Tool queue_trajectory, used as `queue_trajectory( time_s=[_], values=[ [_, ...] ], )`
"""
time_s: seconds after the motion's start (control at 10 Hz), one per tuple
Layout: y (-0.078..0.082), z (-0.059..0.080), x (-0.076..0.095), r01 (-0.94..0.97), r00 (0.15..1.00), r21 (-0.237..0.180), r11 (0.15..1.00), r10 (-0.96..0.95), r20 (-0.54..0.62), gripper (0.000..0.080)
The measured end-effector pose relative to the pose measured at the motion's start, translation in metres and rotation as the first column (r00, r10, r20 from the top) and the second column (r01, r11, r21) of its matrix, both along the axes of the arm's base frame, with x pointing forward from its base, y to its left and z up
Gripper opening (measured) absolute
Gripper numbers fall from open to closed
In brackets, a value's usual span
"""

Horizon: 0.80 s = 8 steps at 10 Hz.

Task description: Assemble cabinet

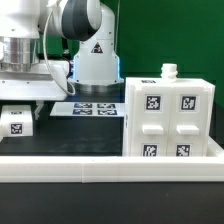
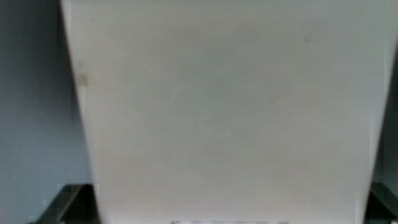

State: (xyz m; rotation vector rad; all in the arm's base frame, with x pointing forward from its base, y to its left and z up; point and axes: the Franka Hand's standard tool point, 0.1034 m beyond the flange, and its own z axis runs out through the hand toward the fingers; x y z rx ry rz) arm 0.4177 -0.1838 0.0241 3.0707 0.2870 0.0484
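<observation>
The white cabinet body [image 1: 170, 118] stands upright at the exterior view's right, with several square tags on its front and a small knob on top. My gripper [image 1: 24, 76] is at the left edge of the exterior view, well apart from the body, and holds a flat white slab [image 1: 35, 89] level above the table. In the wrist view the slab [image 2: 222, 100] fills almost the whole picture. It sits between my dark fingertips [image 2: 64, 203], with the gripper [image 2: 226, 205] shut on it. The slab is a small white tagged panel [image 1: 18, 123], held low over the table.
The marker board [image 1: 95, 108] lies flat on the dark table between the robot base [image 1: 92, 55] and the cabinet body. A white rail [image 1: 110, 163] runs along the table's front edge. A green wall is behind.
</observation>
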Motion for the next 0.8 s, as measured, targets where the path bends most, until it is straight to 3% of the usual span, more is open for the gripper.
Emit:
queue_trajectory(
  time_s=[0.4,0.6,0.8],
  values=[
    [0.030,0.059,0.017,-0.011,0.998,0.018,1.000,0.010,0.064,0.0560],
    [0.074,0.091,0.036,0.059,0.995,0.049,0.997,-0.063,0.079,0.0560],
    [0.124,0.112,0.061,0.123,0.989,0.052,0.991,-0.127,0.077,0.0560]
  ],
)
